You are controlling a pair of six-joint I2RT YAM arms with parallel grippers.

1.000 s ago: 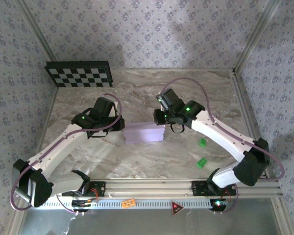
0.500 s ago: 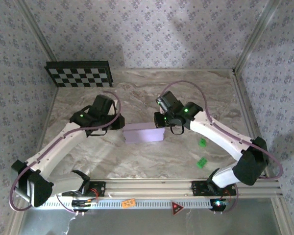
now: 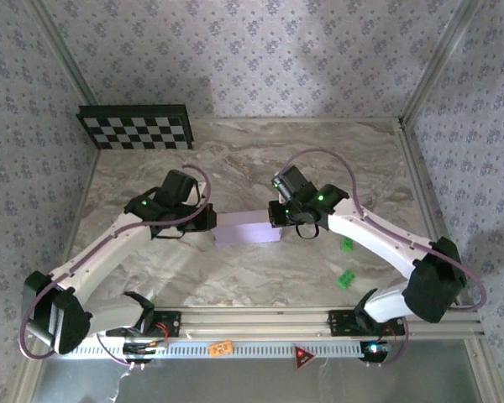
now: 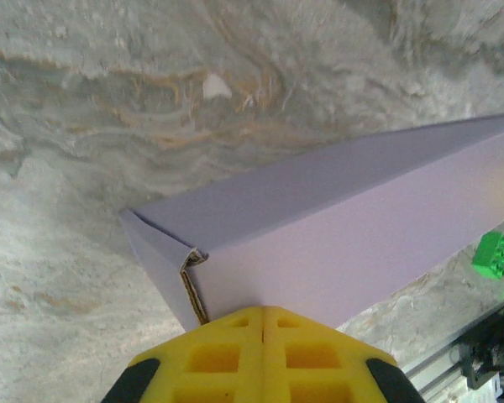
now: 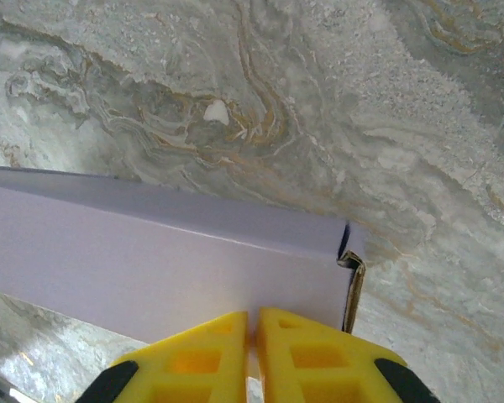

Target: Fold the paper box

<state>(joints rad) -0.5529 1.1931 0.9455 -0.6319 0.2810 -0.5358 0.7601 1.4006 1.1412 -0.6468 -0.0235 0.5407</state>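
Desk [image 3: 319, 159]: marbled, carries the work.
Box [image 3: 247, 229]: lavender, already box-shaped, lying between the two pincers.
Left pincer [image 4: 263, 312]: closed, tips at the wall beside a gaping corner seam.
Right pincer [image 5: 254, 315]: nearly closed, tips against the other end's wall.
Technique: press both ends evenly, seating corners without buckling walls.

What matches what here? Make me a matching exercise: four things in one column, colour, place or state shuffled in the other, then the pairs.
1. paper box
2. checkerboard panel
3. green blocks
4. left hand

A. black and white, far-left corner
B. shut, at the box's left end
C. pale lavender
D. on the table, right of the box

Pairs: 1-C, 2-A, 3-D, 4-B
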